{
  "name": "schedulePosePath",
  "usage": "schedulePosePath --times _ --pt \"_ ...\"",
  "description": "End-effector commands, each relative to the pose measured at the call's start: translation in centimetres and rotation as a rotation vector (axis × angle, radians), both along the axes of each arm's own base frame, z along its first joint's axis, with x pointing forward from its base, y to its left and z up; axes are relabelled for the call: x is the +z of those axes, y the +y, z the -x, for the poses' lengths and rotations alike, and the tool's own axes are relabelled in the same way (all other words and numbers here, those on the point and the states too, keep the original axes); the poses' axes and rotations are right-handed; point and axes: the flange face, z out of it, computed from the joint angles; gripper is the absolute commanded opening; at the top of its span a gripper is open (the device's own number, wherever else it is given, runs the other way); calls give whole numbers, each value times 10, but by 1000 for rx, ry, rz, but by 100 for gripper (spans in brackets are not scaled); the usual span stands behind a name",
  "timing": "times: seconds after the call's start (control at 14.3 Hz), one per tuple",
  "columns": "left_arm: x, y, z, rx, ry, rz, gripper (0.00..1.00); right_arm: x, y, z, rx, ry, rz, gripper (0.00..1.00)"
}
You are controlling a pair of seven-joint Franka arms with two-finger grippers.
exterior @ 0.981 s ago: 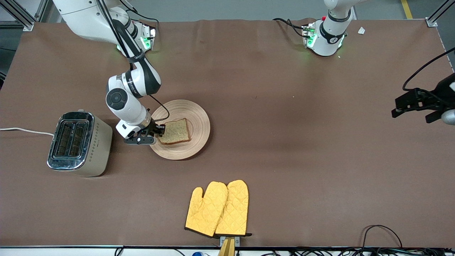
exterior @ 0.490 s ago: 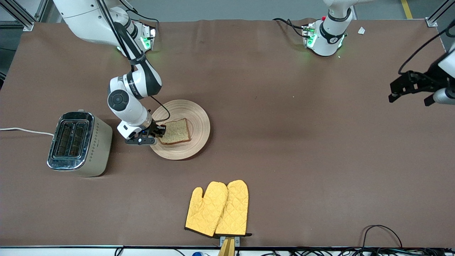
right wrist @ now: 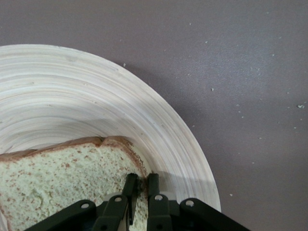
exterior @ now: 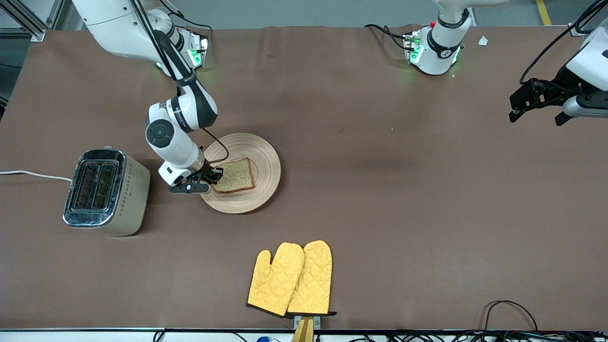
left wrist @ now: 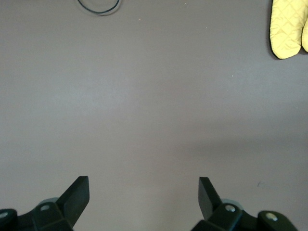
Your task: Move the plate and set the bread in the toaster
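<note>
1 bread (exterior: 236, 175), 1 plate (exterior: 263, 161) — 1 toaster (exterior: 105, 192), 2 mitts (exterior: 290, 279)

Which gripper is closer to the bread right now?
Right. The right gripper is shut on the bread at its edge; the left gripper hangs open over bare table at the left arm's end.

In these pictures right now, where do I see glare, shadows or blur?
Front view: the toaster has glare on its chrome top and the plate casts a soft shadow. Right wrist view: the right gripper, shut on the bread, shadows the plate. Left wrist view: sharp; the open left gripper is over bare table.
</note>
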Motion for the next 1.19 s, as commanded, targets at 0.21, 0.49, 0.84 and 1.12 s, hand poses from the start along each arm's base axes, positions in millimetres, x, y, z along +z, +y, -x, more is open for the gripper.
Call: schedulePosePath --times 0.21,0.49,0.84,1.12 --pt "0 8 5 62 -10 9 100 68 -4 -47 -9 185 57 1" --pt "5 4 -1 62 -24 14 100 193 -33 -79 31 235 255 1" --pt "2 6 -3 48 -19 13 100 262 -94 -90 74 245 574 1" --pt "2 8 -4 51 -19 18 100 269 -122 -100 66 203 816 1"
